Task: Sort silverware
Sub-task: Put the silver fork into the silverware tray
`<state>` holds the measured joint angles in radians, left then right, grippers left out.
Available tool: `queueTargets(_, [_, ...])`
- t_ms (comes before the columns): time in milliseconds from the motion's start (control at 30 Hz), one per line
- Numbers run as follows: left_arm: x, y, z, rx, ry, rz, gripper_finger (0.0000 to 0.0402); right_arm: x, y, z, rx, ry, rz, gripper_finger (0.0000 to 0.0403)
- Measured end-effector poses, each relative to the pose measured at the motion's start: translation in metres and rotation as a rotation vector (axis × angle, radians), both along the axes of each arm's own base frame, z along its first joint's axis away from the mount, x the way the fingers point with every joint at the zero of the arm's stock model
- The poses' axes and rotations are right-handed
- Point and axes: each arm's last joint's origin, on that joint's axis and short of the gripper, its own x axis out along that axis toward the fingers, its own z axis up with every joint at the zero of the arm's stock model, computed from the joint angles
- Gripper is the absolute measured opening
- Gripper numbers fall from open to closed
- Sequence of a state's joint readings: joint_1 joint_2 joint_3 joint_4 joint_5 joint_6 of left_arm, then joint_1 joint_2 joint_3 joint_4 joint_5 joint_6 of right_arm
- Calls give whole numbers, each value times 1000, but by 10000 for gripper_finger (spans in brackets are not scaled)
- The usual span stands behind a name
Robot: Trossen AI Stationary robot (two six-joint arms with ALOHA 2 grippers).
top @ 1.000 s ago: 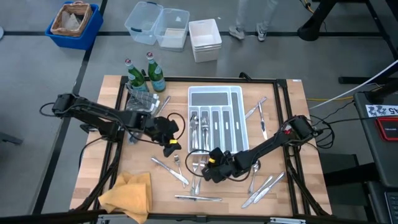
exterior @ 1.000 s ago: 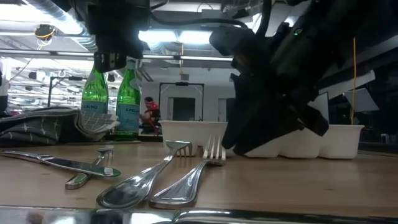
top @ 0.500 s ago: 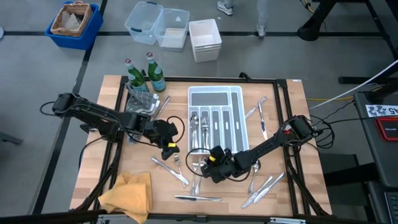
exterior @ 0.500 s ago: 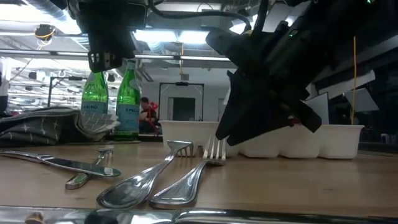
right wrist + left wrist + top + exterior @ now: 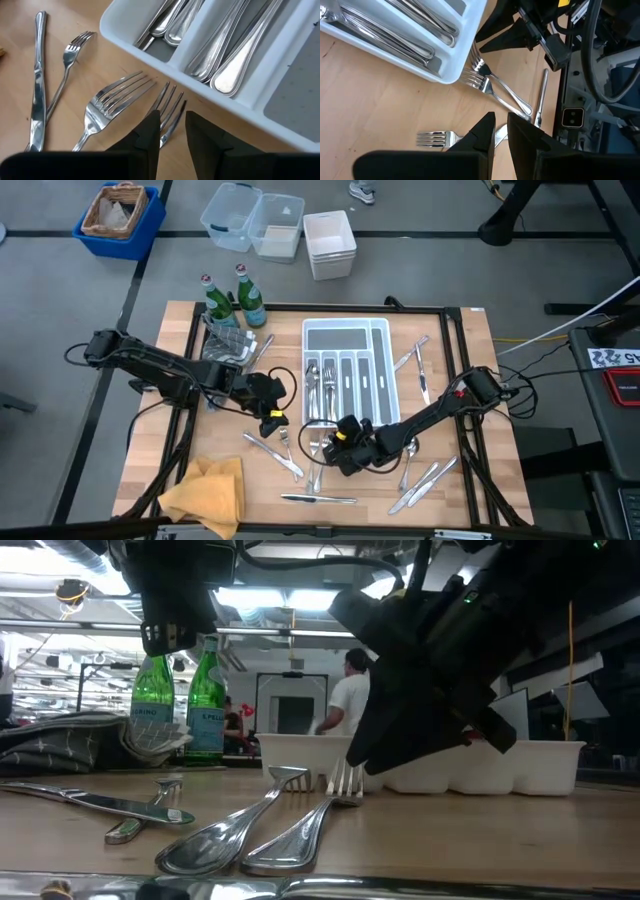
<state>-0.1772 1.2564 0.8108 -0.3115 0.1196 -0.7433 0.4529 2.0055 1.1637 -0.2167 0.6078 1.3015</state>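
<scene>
low view only: person point(image 5: 343, 690) behind table; right end effector point(image 5: 172, 131) slightly apart over forks point(image 5: 112, 107).

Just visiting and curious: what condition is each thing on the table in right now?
Tray: some slots hold cutlery, the top slot bare.
Loose forks: flat on the wood beside the tray.
Bottles: upright, capped.
Yellow cloth: crumpled.
Left gripper: jaws slightly apart, empty.
Right gripper: jaws slightly apart, empty.

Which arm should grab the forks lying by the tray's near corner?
Right. Its tool hovers directly over those forks beside the tray, fingers parted; the left tool sits farther off.
</scene>
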Motion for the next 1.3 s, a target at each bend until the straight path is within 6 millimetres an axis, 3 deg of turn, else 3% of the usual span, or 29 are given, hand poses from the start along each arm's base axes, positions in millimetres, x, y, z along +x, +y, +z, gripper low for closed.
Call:
queueTargets(1100, [0,0,0,0,0,0,40,3,0,-7,-22,-45,-39,96])
queueTargets(1300, [0,0,0,0,0,0,40,3,-5,-17,-45,-22,-69,63])
